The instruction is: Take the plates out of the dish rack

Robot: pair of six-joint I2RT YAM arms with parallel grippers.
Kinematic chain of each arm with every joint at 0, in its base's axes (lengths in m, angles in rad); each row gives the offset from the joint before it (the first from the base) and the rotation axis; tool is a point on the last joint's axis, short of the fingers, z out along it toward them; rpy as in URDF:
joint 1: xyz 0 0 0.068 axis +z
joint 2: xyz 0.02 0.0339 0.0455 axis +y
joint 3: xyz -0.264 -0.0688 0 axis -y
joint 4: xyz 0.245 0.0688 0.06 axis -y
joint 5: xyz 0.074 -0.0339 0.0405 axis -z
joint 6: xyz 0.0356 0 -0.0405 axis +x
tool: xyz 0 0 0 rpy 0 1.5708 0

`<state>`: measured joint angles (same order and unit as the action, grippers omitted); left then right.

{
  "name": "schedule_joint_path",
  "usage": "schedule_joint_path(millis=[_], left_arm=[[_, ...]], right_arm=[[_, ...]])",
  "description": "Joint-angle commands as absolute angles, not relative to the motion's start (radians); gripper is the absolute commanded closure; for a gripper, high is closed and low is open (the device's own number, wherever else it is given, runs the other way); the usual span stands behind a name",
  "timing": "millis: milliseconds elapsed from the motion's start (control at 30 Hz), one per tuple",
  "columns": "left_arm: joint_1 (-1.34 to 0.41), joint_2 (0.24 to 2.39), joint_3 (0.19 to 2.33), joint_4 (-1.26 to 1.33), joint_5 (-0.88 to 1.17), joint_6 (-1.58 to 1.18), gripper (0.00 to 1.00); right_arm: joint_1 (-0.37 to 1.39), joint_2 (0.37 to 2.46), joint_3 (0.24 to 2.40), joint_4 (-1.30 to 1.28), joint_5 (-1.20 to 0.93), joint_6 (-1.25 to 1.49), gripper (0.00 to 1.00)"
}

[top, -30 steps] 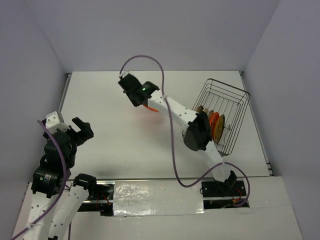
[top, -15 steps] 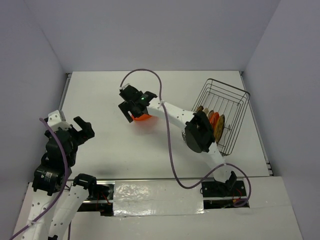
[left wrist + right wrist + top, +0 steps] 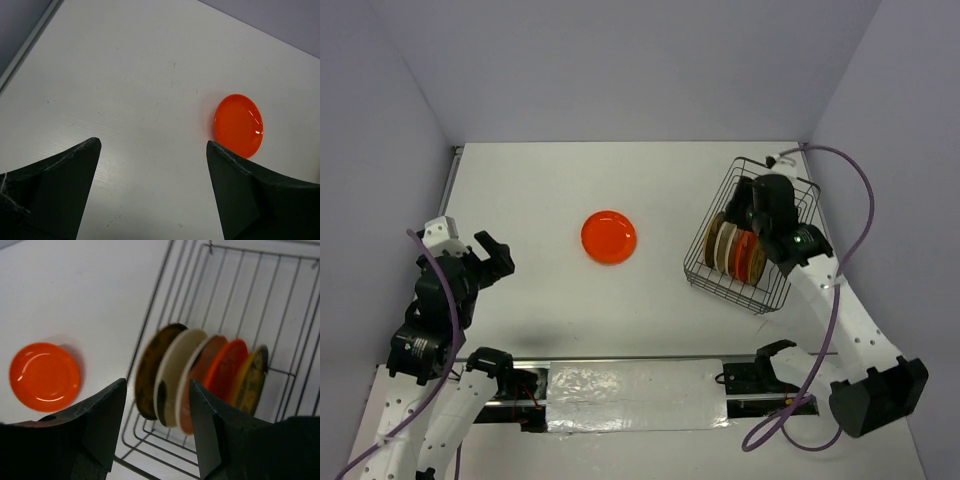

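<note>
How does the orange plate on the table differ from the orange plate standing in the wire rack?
Pose: the bright orange round plate on the white table lies flat; the bright orange plate in the dark wire dish rack stands on edge.
Company: the table plate lies alone; the rack plate is packed among four other plates.
View: the table plate shows whole; the rack plate is partly hidden by a neighbour.
Both are bright orange.

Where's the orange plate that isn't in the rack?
In the top view, the orange plate lies flat near the middle of the table, alone, to the left of the dish rack.
</note>
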<state>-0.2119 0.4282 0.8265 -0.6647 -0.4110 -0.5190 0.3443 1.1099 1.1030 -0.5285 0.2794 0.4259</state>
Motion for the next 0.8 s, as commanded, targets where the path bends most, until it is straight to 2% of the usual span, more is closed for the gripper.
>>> schedule_joint_path(millis=[0, 67, 233, 533, 700, 767], left_arm=[[-0.216, 0.471, 0.842, -0.609, -0.361, -0.483, 0.01], [-0.216, 0.488, 0.842, -0.607, -0.348, -0.477, 0.00], [-0.219, 0.502, 0.842, -0.606, -0.334, -0.472, 0.00], [-0.236, 0.500, 0.841, -0.604, -0.334, -0.472, 0.00], [-0.238, 0.509, 0.841, -0.601, -0.327, -0.469, 0.00], [-0.238, 0.512, 0.839, -0.600, -0.322, -0.468, 0.00]], right_arm=[[0.243, 1.050, 0.960, -0.514, 0.230, 0.456, 0.40], [0.201, 1.035, 0.933, -0.509, 0.218, 0.446, 0.42], [0.135, 1.023, 0.881, -0.494, 0.219, 0.446, 0.54], [0.083, 0.999, 0.821, -0.477, 0.207, 0.437, 0.59], [0.074, 0.930, 0.811, -0.447, 0.146, 0.420, 0.54], [0.074, 0.897, 0.815, -0.422, 0.089, 0.413, 0.45]])
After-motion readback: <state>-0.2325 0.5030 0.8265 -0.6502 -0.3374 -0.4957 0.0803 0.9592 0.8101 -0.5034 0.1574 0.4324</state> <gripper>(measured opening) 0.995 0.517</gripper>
